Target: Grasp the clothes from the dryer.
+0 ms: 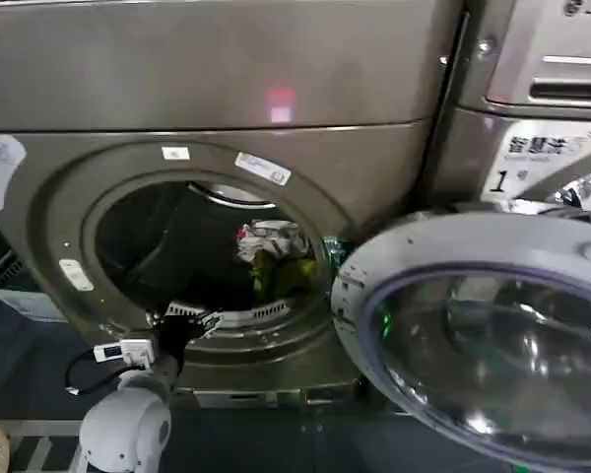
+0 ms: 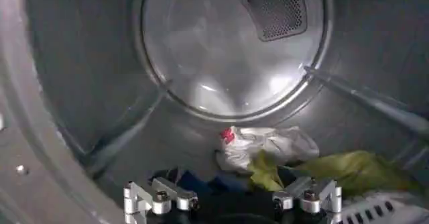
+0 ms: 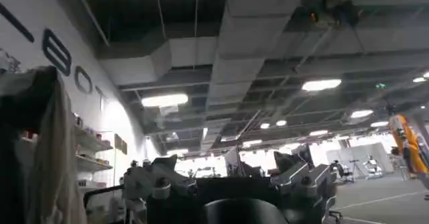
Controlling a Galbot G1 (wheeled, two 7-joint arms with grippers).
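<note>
Left gripper (image 2: 232,198): fingers spread wide, holding nothing, at the drum mouth's lower lip.
Clothes (image 2: 268,153): heaped on the drum floor just ahead of the open fingers, slightly toward the door side; heap runs crosswise.
Nearer arm: left.
Right gripper (image 3: 234,188): raised toward the hall ceiling; fingers apart, empty.
Dryer (image 1: 374,168): steel drum, door (image 1: 483,335) swung open.

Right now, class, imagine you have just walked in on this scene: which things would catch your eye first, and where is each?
The big bronze-grey metal dryer with its round porthole stands open, and its glass-fronted door is swung out to the robot's right. Inside the steel drum lies a small heap of white, yellow-green and navy clothes. The left gripper, fingers spread apart, sits at the drum's mouth just short of the heap.
</note>
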